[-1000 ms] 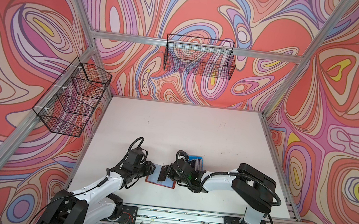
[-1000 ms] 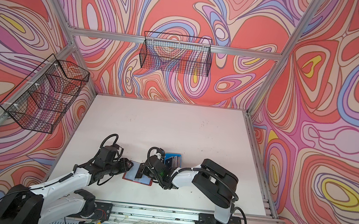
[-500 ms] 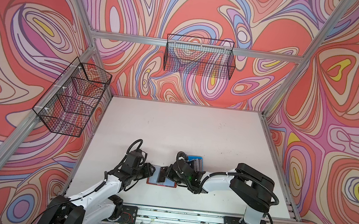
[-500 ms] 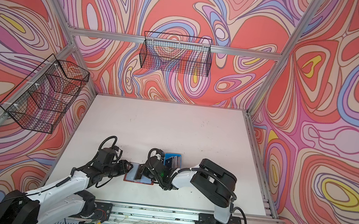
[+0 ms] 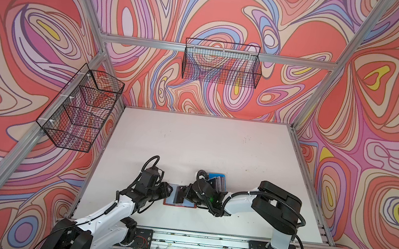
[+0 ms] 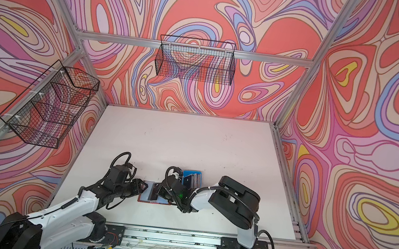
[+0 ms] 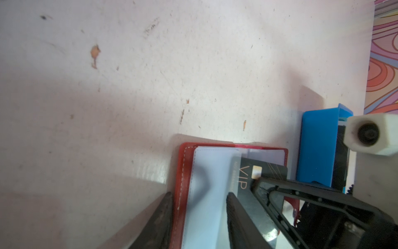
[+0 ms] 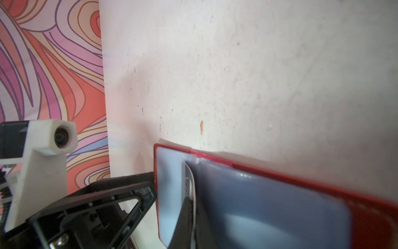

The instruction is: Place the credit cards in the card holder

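While right gripper (image 8: 193,211) clamps black "VIP" card (image 7: 272,170), left gripper (image 7: 198,195) straddles card holder (image 7: 184,163), grip unclear.

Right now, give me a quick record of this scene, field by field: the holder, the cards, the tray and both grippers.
card holder: open, lying flat on the table, clear sleeves facing up
black card: over the holder, one end seemingly tucked under a sleeve, most of it still out
other cards: in the blue tray beside the holder
left gripper: jaws apart, straddling the holder's outer edge
right gripper: shut on the black card
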Robot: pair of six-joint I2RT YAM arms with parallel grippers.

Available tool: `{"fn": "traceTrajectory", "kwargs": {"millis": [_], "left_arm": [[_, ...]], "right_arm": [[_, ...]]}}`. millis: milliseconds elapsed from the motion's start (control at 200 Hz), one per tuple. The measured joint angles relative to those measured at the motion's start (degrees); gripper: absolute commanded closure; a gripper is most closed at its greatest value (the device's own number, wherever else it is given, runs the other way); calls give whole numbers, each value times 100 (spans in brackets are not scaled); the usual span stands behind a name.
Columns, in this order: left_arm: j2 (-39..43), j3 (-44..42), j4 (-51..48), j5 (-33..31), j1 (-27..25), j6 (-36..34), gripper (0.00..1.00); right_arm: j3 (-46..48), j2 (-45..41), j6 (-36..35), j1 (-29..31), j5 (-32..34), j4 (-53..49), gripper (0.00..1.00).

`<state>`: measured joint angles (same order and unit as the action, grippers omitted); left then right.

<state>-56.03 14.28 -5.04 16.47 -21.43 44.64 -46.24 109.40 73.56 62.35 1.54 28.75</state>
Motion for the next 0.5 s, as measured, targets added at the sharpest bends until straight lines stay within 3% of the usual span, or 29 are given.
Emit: {"fn": "traceTrajectory", "kwargs": {"millis": [501], "left_arm": [[-144, 74, 17, -46, -28, 46, 57]], "right_arm": [[-332, 142, -256, 87, 81, -229, 100]]}}
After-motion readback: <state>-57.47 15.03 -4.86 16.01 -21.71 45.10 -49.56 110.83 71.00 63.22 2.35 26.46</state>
